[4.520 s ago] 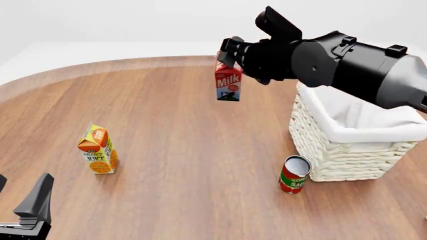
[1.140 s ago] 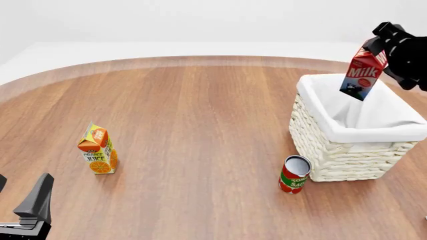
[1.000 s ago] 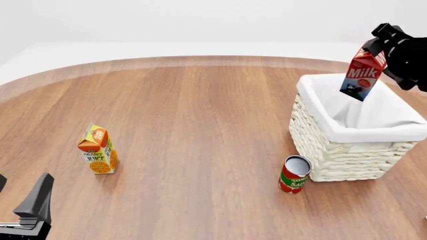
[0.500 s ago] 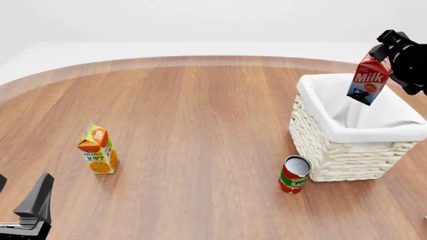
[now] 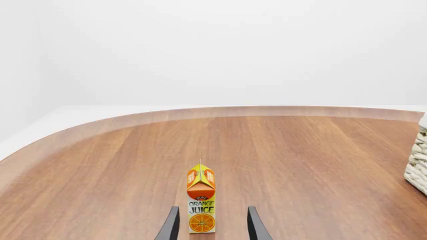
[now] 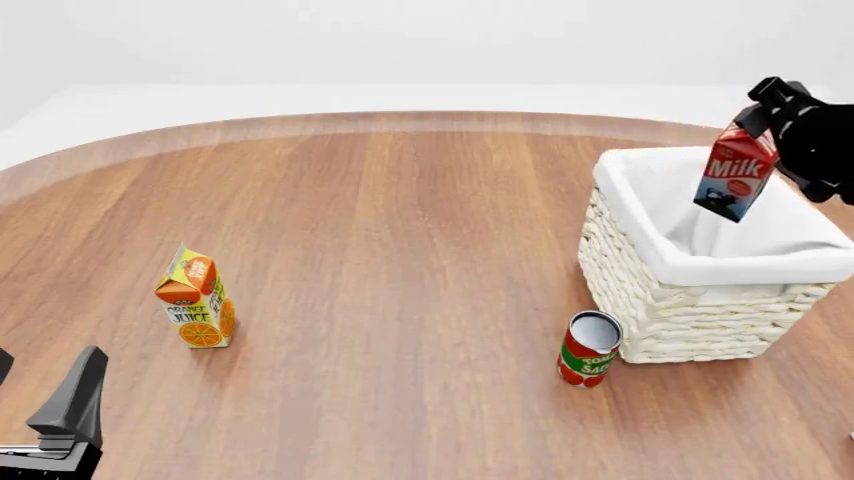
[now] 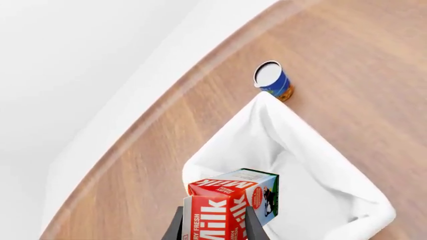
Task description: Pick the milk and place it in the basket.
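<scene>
Bright, even, diffuse light from above; soft faint shadows on the table [image 6: 400,230]; sharp throughout, without glare, blur or edge distortion.

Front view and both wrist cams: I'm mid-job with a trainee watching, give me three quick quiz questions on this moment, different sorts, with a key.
1. True or false: the milk already rests on the floor of the basket.
2. Multiple choice: what stands on the table just in front of the basket's near left corner? A) a red tomato sauce can B) the orange juice carton C) a bowl
3. Fill in: the left gripper is open and lined up with the ______ carton.

Key: 1 false, the right gripper holds it by its top, tilted, above the liner. 2 A. 3 orange juice.
</scene>
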You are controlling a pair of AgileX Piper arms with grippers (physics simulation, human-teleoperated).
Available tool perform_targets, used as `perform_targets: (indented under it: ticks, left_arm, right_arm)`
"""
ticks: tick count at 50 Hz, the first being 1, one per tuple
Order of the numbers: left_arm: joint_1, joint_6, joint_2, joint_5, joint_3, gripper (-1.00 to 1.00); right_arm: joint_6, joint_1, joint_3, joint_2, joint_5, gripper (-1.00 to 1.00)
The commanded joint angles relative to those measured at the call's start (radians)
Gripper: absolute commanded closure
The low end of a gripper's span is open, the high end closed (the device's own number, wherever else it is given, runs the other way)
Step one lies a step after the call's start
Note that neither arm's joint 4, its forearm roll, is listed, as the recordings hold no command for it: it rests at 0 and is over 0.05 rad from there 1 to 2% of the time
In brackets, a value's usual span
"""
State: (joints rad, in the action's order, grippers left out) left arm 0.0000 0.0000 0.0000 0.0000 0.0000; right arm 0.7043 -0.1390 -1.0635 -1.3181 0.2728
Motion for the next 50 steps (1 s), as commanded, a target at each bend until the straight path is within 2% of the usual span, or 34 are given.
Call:
perform_targets:
  ticks: [1,50]
  left_arm:
    - [0.000,0.000,0.000,0.000,0.000,-1.00]
    - [0.000,0.000,0.000,0.000,0.000,-1.00]
  right_arm:
    - [0.014,0.008,-0.014,-0.015,-0.030,1.00]
    - [0.019,-0.003,0.029,-0.108,-0.124,1.00]
